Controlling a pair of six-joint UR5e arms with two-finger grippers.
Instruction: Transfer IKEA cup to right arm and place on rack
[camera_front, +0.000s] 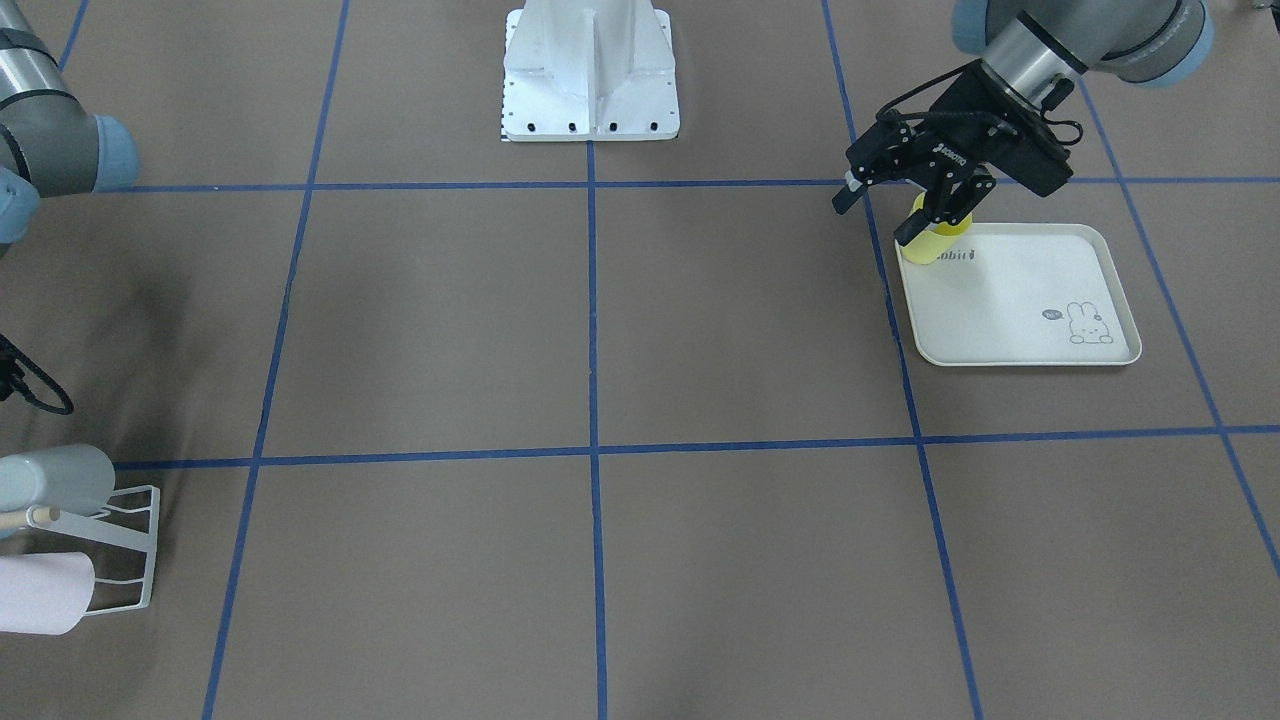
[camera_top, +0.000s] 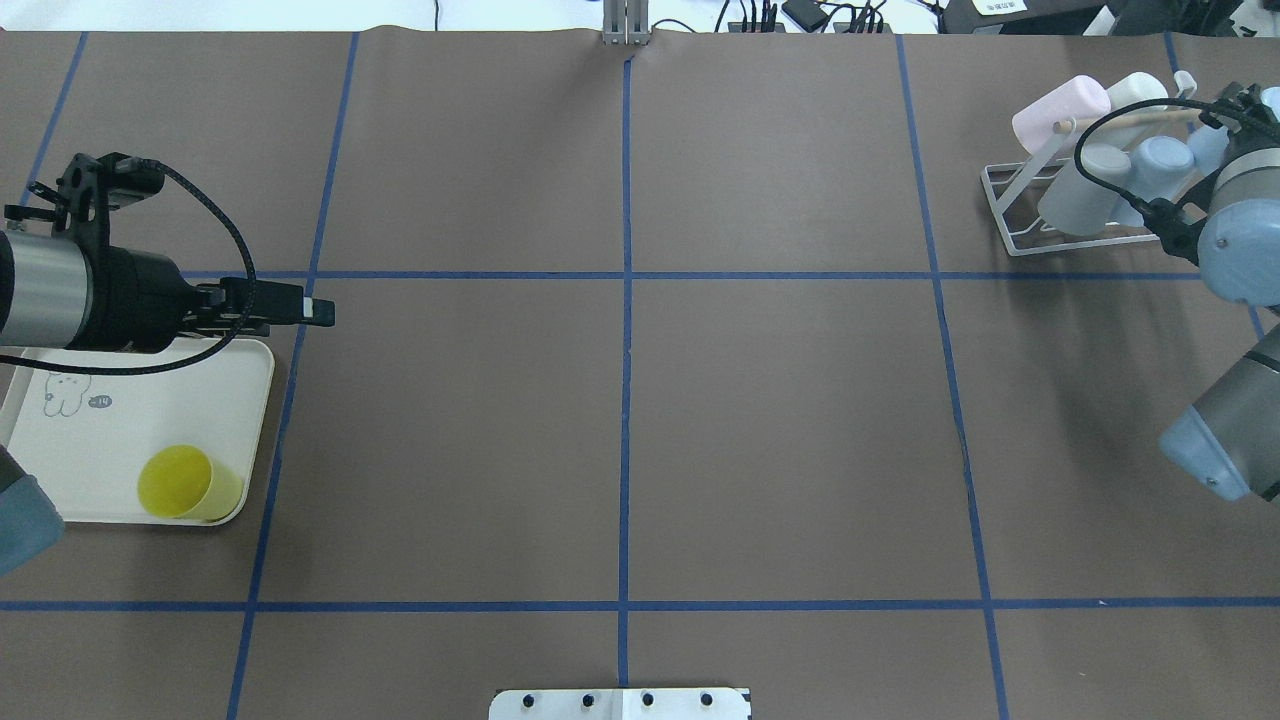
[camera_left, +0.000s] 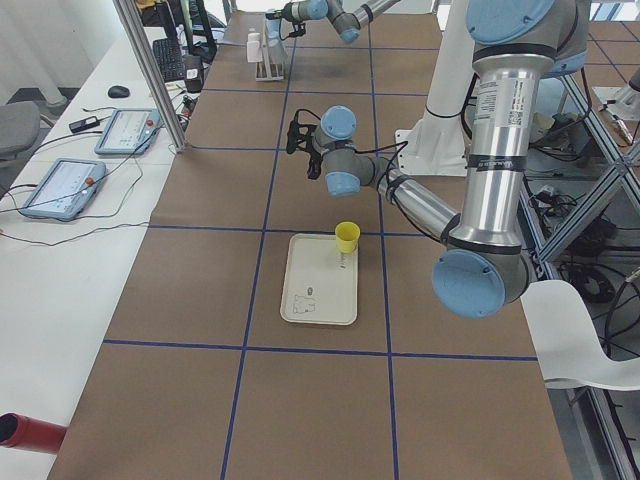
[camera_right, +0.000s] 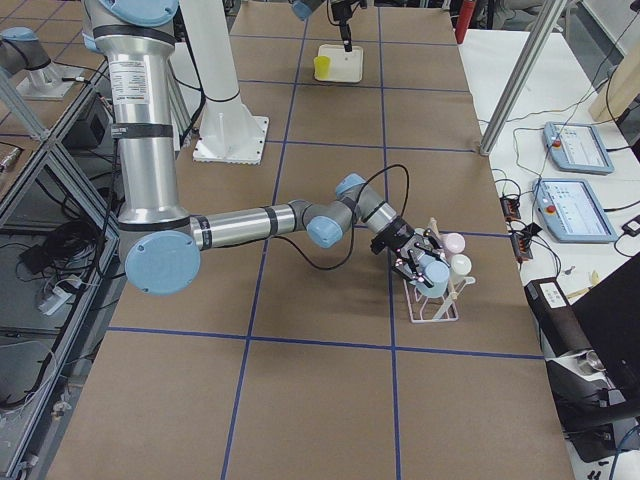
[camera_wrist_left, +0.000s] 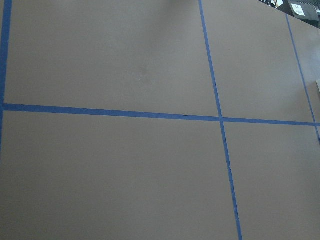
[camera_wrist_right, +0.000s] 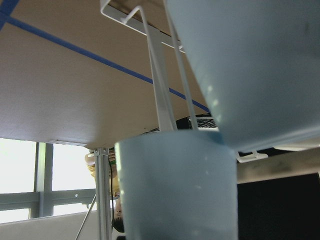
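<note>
The yellow IKEA cup (camera_top: 185, 483) stands upright on a near corner of the cream rabbit-print tray (camera_top: 150, 400), at the table's left end. It also shows in the front view (camera_front: 937, 245) and the left view (camera_left: 347, 236). My left gripper (camera_top: 318, 310) hangs above the tray's far edge, open and empty, pointing toward the table's middle and apart from the cup. The white wire rack (camera_top: 1010, 215) sits at the far right end. My right gripper (camera_right: 415, 262) is pressed in among the cups hung on it. It is partly open, but I cannot tell whether its fingers are moving.
The rack carries pink (camera_top: 1060, 105), white (camera_top: 1135, 90) and blue-grey cups (camera_top: 1080, 190); two pale blue cups (camera_wrist_right: 175, 190) fill the right wrist view. The robot's white base (camera_front: 590, 75) stands at the near middle edge. Blue tape lines cross the brown table.
</note>
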